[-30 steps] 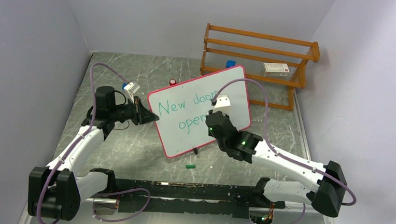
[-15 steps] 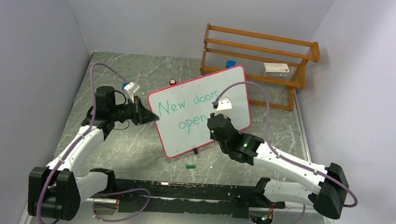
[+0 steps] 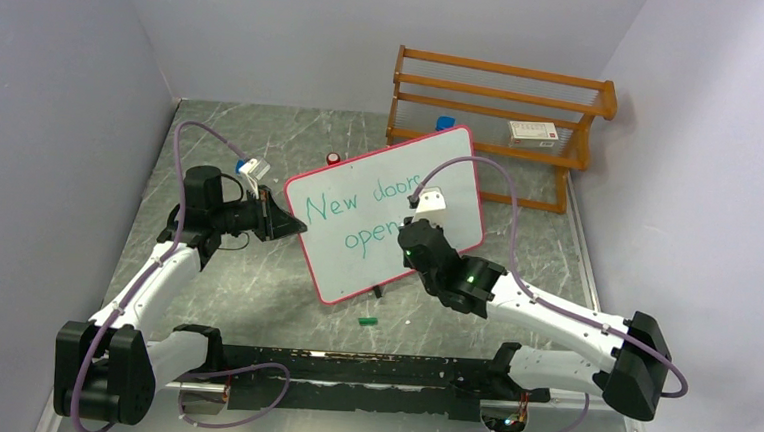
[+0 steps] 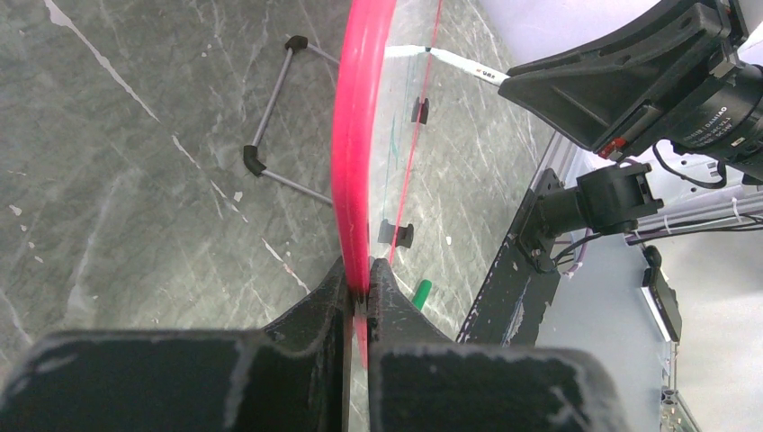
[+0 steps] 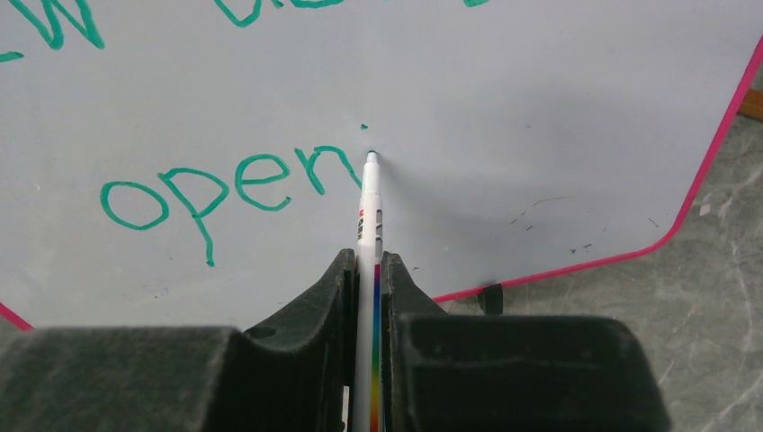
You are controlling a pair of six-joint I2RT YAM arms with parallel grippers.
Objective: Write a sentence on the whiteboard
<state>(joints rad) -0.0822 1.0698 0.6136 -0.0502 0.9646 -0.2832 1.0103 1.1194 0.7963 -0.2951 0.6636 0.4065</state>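
1. Green handwriting first: the sentence [image 3: 356, 207] sat in two lines on the large white rectangular whiteboard with the thin pink-red rim [image 3: 333, 263]. The top line read "New door" up to where the right arm covered it. The lower line read "open" [image 5: 225, 184], with one small green dot just past it.
2. One board only. It stood propped up near the middle of the grey marbled table [image 3: 253, 288], between the two arms.
3. Left gripper [image 4: 360, 274] was clamped shut on the board's red rim at its left edge, one finger on each side.
4. Right gripper [image 5: 364, 261] was closed around one slim white marker with a rainbow stripe [image 5: 369, 211]. Its tip touched the board right at the tail of the "n".
5. One small green marker cap [image 3: 368, 320] lay on the table near the board's bottom corner, apart from it.
6. One orange-brown wooden rack [image 3: 495, 103] stood at the back right, with one white-and-red box [image 3: 533, 133] on it.
7. One small blue thing [image 3: 446, 123] sat behind the board's top edge, and one small red-and-white round thing [image 3: 333, 158] beside its upper left. Couldn't tell what either was.
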